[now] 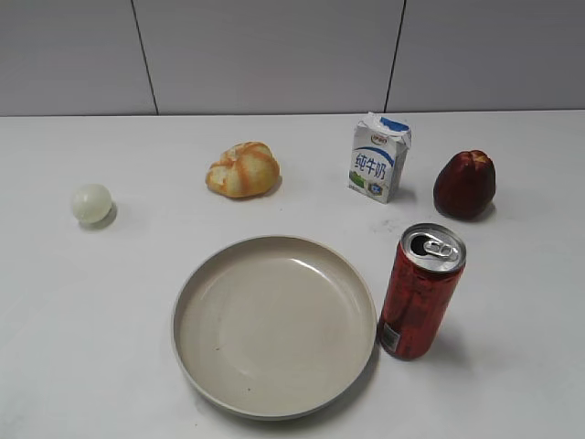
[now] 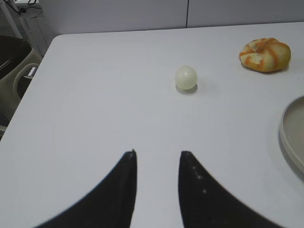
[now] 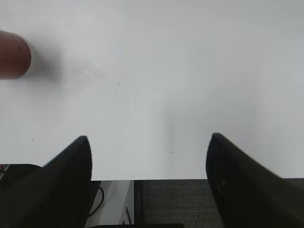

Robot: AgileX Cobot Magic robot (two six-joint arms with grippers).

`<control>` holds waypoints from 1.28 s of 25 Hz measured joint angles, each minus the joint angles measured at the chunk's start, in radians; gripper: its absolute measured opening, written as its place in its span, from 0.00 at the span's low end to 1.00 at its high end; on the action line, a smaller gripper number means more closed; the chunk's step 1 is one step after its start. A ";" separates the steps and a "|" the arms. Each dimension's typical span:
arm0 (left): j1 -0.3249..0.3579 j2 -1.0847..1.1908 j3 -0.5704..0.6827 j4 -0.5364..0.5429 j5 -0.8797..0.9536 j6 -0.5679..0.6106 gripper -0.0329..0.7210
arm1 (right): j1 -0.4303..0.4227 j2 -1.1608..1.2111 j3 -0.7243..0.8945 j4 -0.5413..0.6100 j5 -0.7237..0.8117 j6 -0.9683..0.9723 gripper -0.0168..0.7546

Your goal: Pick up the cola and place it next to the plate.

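The cola (image 1: 420,291), a tall red can with a silver top, stands upright on the white table just right of the plate (image 1: 274,325), nearly touching its rim. The plate is large, round, beige and empty; its rim also shows in the left wrist view (image 2: 290,137). Neither gripper shows in the exterior view. My left gripper (image 2: 157,154) is open a little and empty over bare table. My right gripper (image 3: 148,137) is wide open and empty at the table's near edge. A blurred red shape (image 3: 12,54) sits at the left edge of the right wrist view; I cannot tell what it is.
A bread roll (image 1: 242,170), a milk carton (image 1: 378,157) and a dark red fruit (image 1: 464,185) stand along the back. A pale ball (image 1: 91,203) lies at the left and also shows in the left wrist view (image 2: 185,77). The table edge (image 3: 190,179) runs below the right gripper.
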 joint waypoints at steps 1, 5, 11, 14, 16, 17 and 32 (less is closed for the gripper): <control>0.000 0.000 0.000 0.000 0.000 0.000 0.36 | 0.000 -0.028 0.040 0.000 -0.017 0.000 0.79; 0.000 0.000 0.000 0.000 0.000 0.000 0.36 | 0.000 -0.151 0.176 0.008 -0.044 0.000 0.79; 0.000 0.000 0.000 0.000 0.000 0.000 0.36 | 0.000 -0.380 0.316 0.015 -0.047 0.000 0.79; 0.000 0.000 0.000 0.000 0.000 0.000 0.36 | 0.000 -0.517 0.326 0.016 -0.046 0.000 0.79; 0.000 0.000 0.000 0.000 0.000 0.000 0.36 | 0.000 -0.606 0.327 0.018 -0.045 0.000 0.79; 0.000 0.000 0.000 0.000 0.000 0.000 0.36 | 0.000 -0.652 0.328 0.018 -0.045 0.000 0.79; 0.000 0.000 0.000 0.001 -0.001 0.000 0.36 | 0.000 -1.065 0.334 0.020 -0.042 0.006 0.79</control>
